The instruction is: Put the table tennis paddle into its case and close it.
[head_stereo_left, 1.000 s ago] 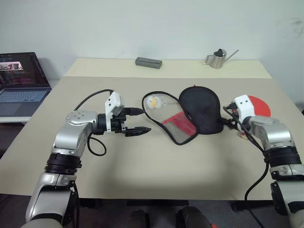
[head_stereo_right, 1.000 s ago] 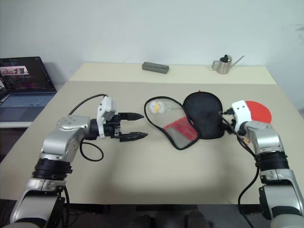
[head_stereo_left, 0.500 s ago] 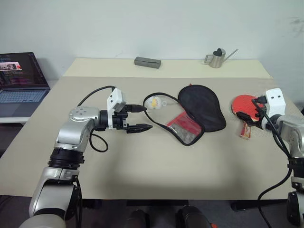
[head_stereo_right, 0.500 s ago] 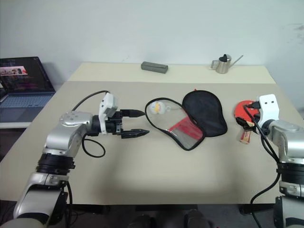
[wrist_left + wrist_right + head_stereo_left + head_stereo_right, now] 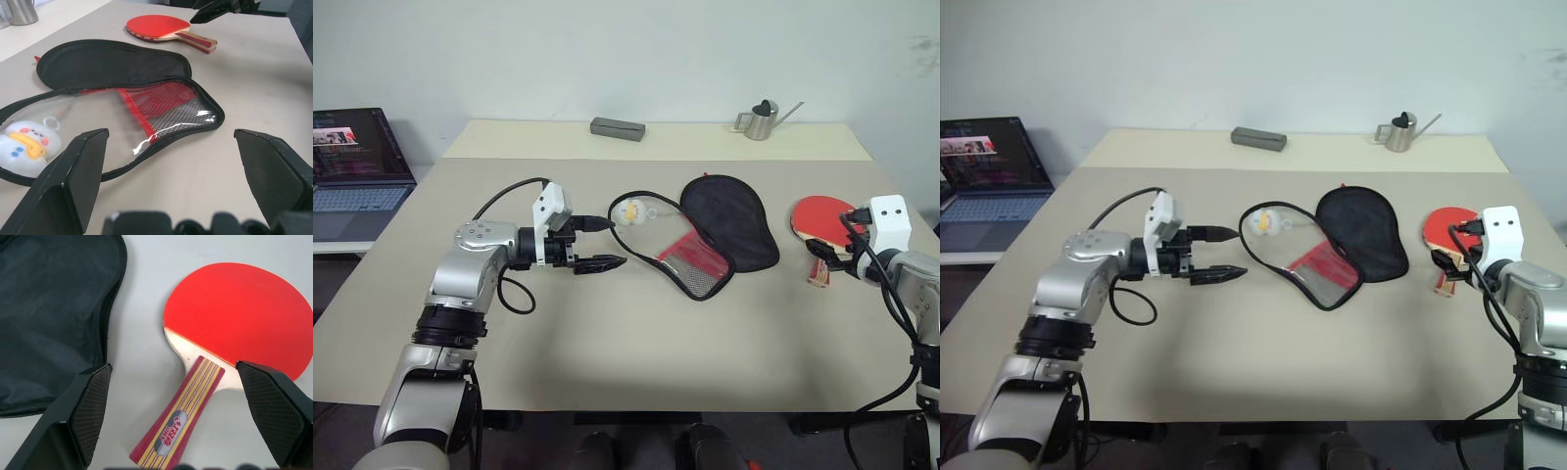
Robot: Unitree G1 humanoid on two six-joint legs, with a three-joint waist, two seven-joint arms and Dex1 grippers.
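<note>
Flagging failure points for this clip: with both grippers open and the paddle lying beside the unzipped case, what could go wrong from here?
1. The red-faced wooden-handled table tennis paddle lies flat on the table; the open right gripper above its handle may slip on so thin a grip.
2. The soft black zip case lies splayed; unsteadied, it may slide during insertion.
3. The white-yellow plush charm sits inside the zipper loop and might snag closing.

Table tennis paddle [image 5: 234, 318]: smooth matt red rubber face, striped wooden handle. Case [image 5: 127, 93]: black fabric lining, black mesh, glossy clear plastic panel; plush zipper charm [image 5: 27, 142]. Watering can [image 5: 762, 119]: polished metal.
</note>
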